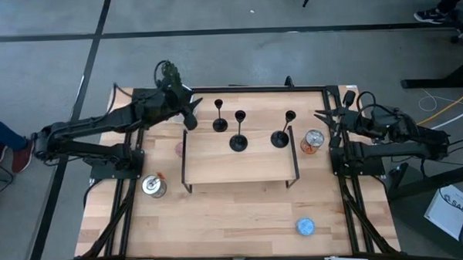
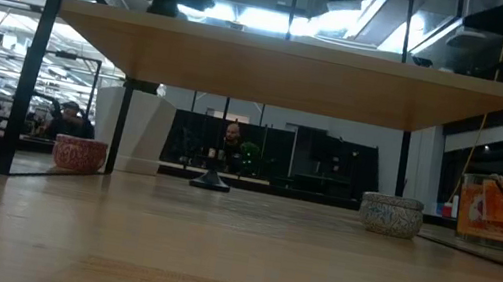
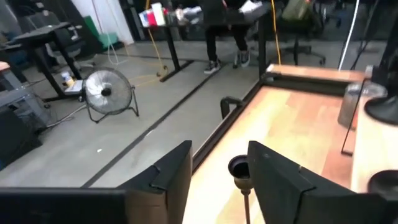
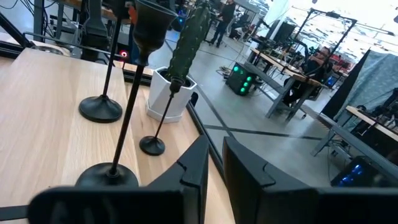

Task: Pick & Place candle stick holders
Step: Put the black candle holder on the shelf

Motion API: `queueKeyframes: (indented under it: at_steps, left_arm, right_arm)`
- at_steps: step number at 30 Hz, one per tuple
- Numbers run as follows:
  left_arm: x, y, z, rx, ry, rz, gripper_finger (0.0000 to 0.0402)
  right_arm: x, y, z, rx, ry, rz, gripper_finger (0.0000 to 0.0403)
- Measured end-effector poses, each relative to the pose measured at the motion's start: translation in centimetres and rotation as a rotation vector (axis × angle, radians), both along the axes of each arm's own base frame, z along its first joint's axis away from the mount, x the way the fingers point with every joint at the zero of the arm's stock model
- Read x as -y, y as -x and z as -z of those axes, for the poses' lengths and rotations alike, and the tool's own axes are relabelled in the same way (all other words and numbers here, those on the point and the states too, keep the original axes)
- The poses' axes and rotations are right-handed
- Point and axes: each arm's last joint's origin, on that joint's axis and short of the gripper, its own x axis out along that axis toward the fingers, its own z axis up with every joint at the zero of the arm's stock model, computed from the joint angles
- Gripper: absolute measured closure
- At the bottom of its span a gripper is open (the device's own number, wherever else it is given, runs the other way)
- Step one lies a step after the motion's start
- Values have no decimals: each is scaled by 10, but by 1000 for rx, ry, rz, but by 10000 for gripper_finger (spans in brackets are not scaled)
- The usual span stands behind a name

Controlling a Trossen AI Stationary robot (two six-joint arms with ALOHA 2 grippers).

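Three slim black candle stick holders stand in a row at the table's far middle. The left one stands on the table behind a wooden riser, its base showing under the shelf. The middle one and the right one stand by their bases on the riser's top. My left gripper is open just left of the left holder, whose cup shows in the gap between the fingers; in the high view it stands apart from them. My right gripper waits slightly open at the far right, with nothing between its fingers.
A metal can stands left of the riser and an orange-labelled can right of it. A pink tin sits just left of the riser and a grey tin under the shelf. A blue tin lies near the front right.
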Motion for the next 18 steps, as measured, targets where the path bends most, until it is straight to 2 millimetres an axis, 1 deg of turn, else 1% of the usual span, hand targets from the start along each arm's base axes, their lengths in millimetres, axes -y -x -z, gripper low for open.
queueKeyframes:
  at_steps: [6, 13, 18]
  left_arm:
    - [-13, -22, 2, -125, 36, -18, 193]
    - [-21, -45, 23, -245, 110, -23, 128]
    - [-24, -53, 36, -270, 159, -38, 102]
  right_arm:
    - [0, 0, 0, 0, 0, 0, 350]
    - [0, 0, 0, 0, 0, -1, 350]
    - [0, 0, 0, 0, 0, -3, 350]
